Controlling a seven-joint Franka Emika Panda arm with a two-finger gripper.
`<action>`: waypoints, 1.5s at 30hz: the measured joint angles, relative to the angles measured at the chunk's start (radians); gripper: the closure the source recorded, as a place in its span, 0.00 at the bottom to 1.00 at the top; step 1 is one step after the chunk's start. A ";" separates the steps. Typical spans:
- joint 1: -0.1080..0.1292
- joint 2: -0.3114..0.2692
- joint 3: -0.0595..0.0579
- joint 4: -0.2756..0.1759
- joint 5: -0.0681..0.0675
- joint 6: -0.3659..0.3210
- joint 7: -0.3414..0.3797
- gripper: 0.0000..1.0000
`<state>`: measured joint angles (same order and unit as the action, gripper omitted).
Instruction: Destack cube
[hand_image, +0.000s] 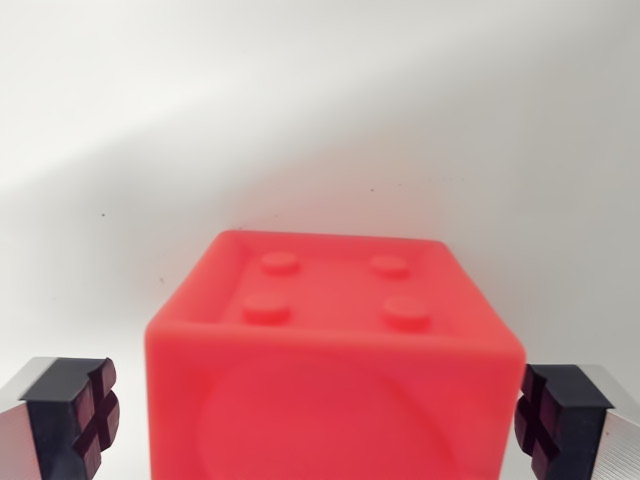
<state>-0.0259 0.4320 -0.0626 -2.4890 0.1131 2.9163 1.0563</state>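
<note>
The red cube (335, 360) fills the lower middle of the wrist view, its top face recessed and carrying four round studs. It sits between the two fingers of the gripper (320, 425), one black pad (85, 415) at the wrist view's left and the other at the right. The jaws stand spread wider than the cube, with a sliver of pale gap showing only on the left, and they hold nothing. The table (320, 120) behind is plain white.

What lies beneath the cube is hidden (its lower part runs off the bottom edge), so I cannot tell what it is stacked on.

The risks, as I judge them, come from the close fit. No gap shows on the right, unlike on the left, so that pad may touch first and shove the cube sideways off its support. Closing too high, on the rim alone, could let the smooth face slip. Closing too low might catch whatever is underneath and lift both together.
</note>
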 joint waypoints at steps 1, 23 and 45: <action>0.001 -0.006 -0.001 -0.001 0.000 -0.004 0.000 0.00; 0.039 -0.196 -0.049 -0.041 -0.040 -0.151 0.029 0.00; 0.041 -0.449 -0.062 -0.038 -0.112 -0.404 0.081 0.00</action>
<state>0.0154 -0.0173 -0.1247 -2.5268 0.0008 2.5127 1.1371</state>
